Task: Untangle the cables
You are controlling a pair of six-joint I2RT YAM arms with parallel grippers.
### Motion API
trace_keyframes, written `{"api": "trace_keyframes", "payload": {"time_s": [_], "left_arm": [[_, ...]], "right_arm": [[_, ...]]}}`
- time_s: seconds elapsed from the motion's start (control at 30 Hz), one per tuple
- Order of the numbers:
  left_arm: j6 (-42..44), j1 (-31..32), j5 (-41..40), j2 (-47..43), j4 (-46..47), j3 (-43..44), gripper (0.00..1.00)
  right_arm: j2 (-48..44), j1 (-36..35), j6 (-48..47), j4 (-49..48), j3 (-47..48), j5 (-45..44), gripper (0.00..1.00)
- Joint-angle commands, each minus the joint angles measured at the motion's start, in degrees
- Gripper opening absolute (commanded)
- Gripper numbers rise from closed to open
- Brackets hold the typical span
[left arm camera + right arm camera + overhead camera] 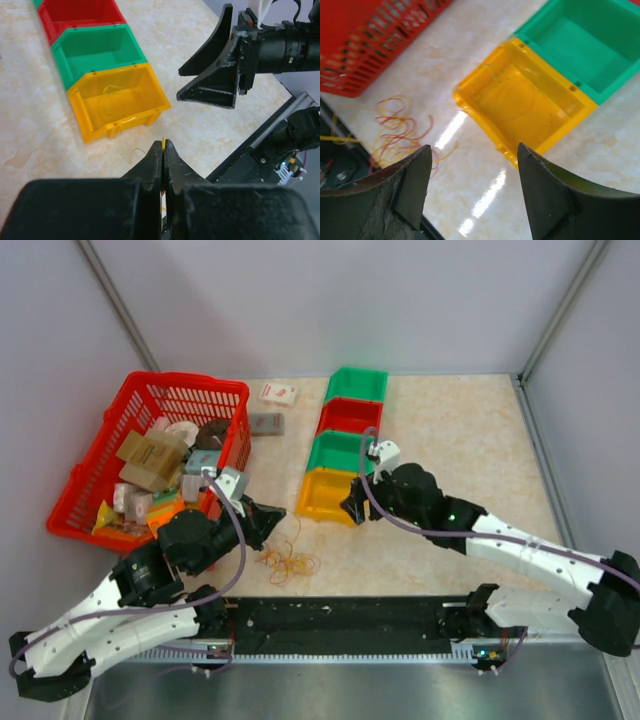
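Near yellow bin [100,125], L jaws pinching cable [164,143]

Cables [288,562] yel/orange, poss. red; bins [335,452] grn, red, grn, yel; basket [190,382] red; tabletop [460,440] beige marbled.

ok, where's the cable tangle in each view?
Top external: cable tangle lies on the table, lower centre, just ahead of the left gripper.
Left wrist: the heap is not in view; only a yellow strand shows, pinched in the shut left gripper, low centre.
Right wrist: cable tangle at lower left, on the table.
Shared landmark: yellow bin, in all three views.
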State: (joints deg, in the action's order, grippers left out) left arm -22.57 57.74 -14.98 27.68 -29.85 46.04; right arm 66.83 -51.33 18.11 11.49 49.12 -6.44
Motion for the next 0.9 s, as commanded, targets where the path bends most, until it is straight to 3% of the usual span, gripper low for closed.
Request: {"api": "trace_keyframes", "payload": {"time_s": [0.0, 0.1, 0.27, 0.33, 0.47, 0.53, 0.63, 0.67, 0.7, 0.73, 0.77, 0.87], "left_arm": [[-1.2, -0.3, 6.4, 3.9, 6.5, 3.4, 0.0], [-2.5, -0.3, 9.6, 5.6, 7.6, 4.9, 0.0], [-3.7, -0.3, 17.1, 9.3, 8.2, 7.6, 0.0], [-4.1, -0.3, 17.4, 9.7, 8.8, 7.9, 0.0], [-4.7, -0.3, 18.6, 9.5, 10.5, 7.9, 0.0], [-4.8, -0.3, 19.3, 9.8, 10.9, 8.3, 0.0], [-4.2, -0.3, 18.7, 10.5, 10.4, 8.9, 0.0], [-3.9, -0.3, 18.1, 10.8, 10.1, 9.0, 0.0], [-3.5, -0.3, 17.4, 11.2, 9.6, 9.2, 0.0], [-3.0, -0.3, 16.7, 11.9, 8.5, 9.6, 0.02], [-2.3, -0.3, 15.9, 12.7, 7.3, 10.1, 0.12], [-1.2, -0.3, 10.3, 12.9, 4.0, 10.2, 0.53]], "right_arm": [[-5.7, -4.7, 4.6, -19.9, -9.2, 10.6, 0.71], [-6.1, -10.4, 4.1, -27.4, -10.8, 6.9, 0.74], [-2.9, -16.9, -0.3, -47.0, -14.6, 8.2, 0.74], [-1.4, -19.3, -3.9, -45.7, -15.1, -0.7, 0.72], [-1.3, -21.0, -5.2, -49.4, -16.4, -8.4, 0.69], [-0.2, -21.0, -5.0, -50.1, -15.6, -11.0, 0.62], [1.4, -21.6, -5.5, -53.4, -14.9, -10.1, 0.44], [1.3, -21.9, -5.8, -56.0, -15.5, -8.9, 0.36], [0.9, -22.0, -5.8, -58.7, -16.4, -7.6, 0.22], [-0.3, -22.1, -6.3, -60.4, -17.3, -6.8, 0.02], [-2.2, -22.4, -6.2, -59.2, -17.5, -8.3, 0.0], [-11.8, -22.5, -3.5, -47.6, -17.2, -14.6, 0.0]]}}
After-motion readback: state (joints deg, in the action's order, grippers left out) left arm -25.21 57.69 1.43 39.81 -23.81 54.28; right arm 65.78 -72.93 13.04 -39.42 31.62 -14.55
